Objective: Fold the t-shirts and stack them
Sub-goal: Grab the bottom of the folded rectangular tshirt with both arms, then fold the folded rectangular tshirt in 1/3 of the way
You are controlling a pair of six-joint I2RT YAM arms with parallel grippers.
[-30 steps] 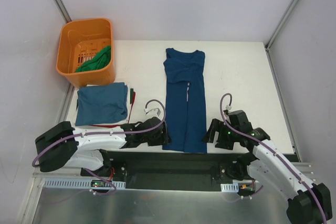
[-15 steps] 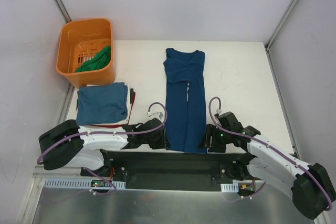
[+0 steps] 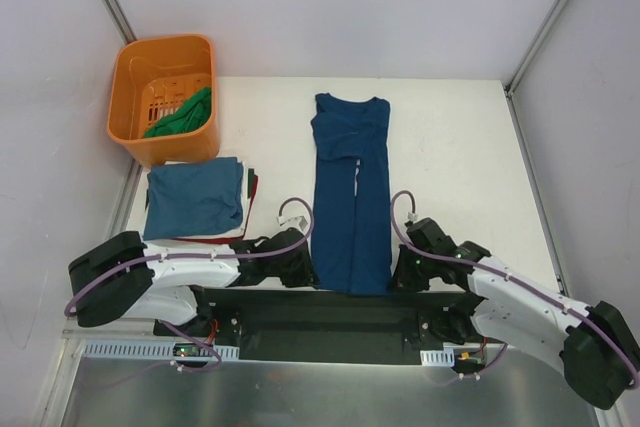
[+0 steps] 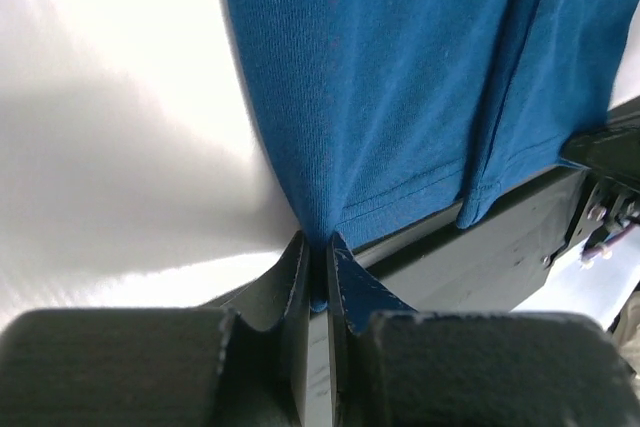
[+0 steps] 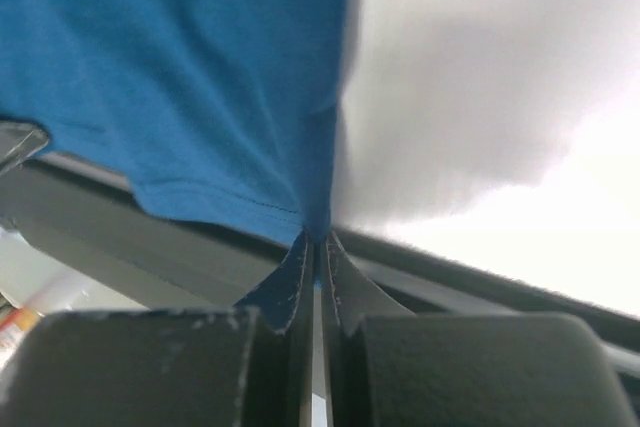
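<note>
Hem corners of the blue shirt (image 3: 350, 197), a long folded strip mid-table (image 3: 460, 147), are pinched at 6 o'clock, with the left gripper (image 4: 318, 247) and right gripper (image 5: 316, 239) each closed on one. A folded stack (image 3: 193, 197) lies at 9 o'clock, and a basket (image 3: 165, 42) holding a green shirt (image 3: 185, 115) stands at 10 o'clock.

No text, label, brand, number or sign is legible in any view; the blue t-shirt (image 3: 335, 227) presents plain cloth with no readable print
</note>
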